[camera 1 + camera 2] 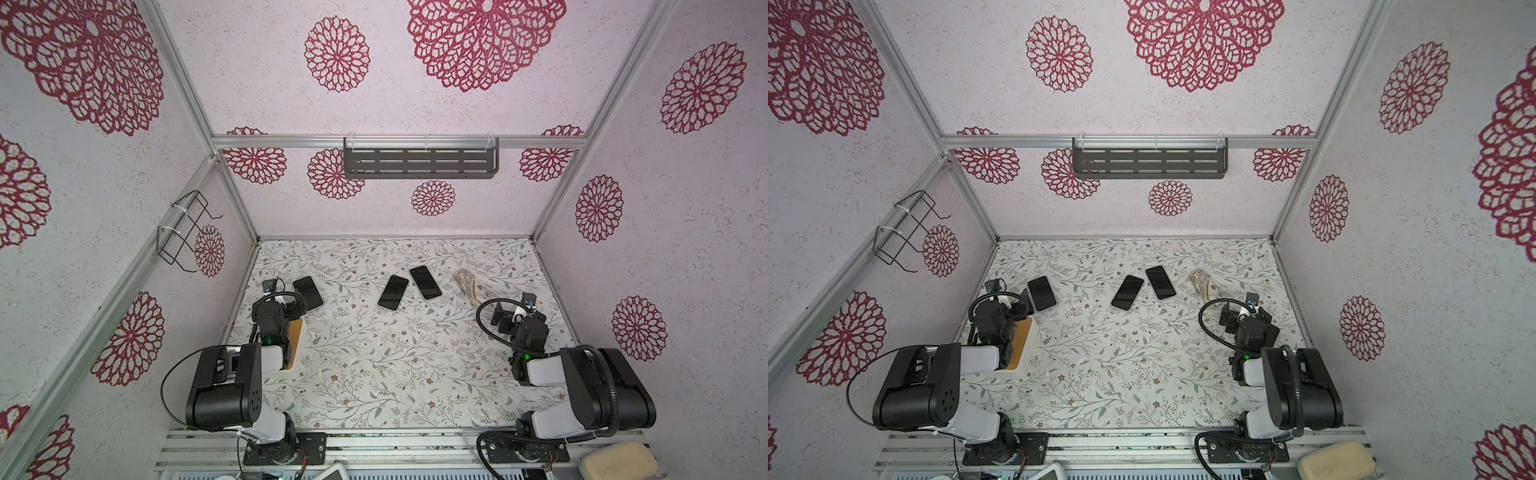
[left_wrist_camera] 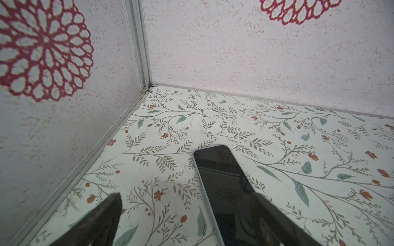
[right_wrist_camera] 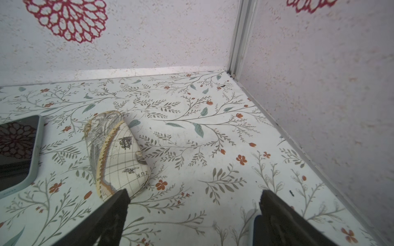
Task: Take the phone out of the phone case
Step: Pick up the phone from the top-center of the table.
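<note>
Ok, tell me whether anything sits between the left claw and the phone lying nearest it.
Nothing visible does. In the left wrist view the open left claw hangs right at the phone. One finger overlaps its dark screen, and only the phone and bare floral table show between the fingers.

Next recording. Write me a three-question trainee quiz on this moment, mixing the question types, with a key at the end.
1. True or false: the left gripper is shut on the phone in front of it.
2. Which is the map-printed case nearer to? A: the left gripper. B: the right gripper.
3. How many mid-table phones lie screen-up between the two arms?

Key:
1. False. Its fingers stand wide apart.
2. B.
3. Two.
</note>
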`<state>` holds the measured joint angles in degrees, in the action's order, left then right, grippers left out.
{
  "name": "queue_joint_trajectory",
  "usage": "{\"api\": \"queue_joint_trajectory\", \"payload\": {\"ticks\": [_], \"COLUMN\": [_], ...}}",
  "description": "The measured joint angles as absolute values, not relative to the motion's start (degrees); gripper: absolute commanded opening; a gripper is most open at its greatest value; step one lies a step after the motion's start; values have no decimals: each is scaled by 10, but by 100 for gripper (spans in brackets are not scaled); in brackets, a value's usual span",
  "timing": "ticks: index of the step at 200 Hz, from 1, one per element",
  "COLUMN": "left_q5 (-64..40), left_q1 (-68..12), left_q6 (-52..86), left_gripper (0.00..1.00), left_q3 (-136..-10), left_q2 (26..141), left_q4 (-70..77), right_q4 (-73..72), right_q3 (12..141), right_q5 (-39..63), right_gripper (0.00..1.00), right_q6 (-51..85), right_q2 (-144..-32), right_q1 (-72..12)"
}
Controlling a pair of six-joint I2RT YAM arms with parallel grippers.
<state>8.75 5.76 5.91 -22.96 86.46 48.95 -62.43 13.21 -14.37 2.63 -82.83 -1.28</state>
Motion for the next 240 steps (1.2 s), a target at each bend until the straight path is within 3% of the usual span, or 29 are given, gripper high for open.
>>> {"api": "queue_joint_trajectory", "payload": {"ticks": [67, 124, 178, 240], "left_q5": [196, 109, 23, -26], "left_q1": [-84, -145, -159, -159], "left_q6": [86, 220, 266, 268], "left_gripper": [97, 97, 97, 97], "left_q3": [-326, -493, -533, -544], "left_q2": [651, 545, 472, 441], "left_q4": [238, -39, -225, -307], "right_q4": [-398, -106, 86, 172], "right_q3": [172, 289, 364, 424], "right_q5": [-198, -126, -72, -59], "right_gripper": [99, 99, 99, 99], "right_q6": [77, 142, 176, 174], "right_q2": [-573, -445, -465, -571], "right_q1": [-46, -91, -137, -192]}}
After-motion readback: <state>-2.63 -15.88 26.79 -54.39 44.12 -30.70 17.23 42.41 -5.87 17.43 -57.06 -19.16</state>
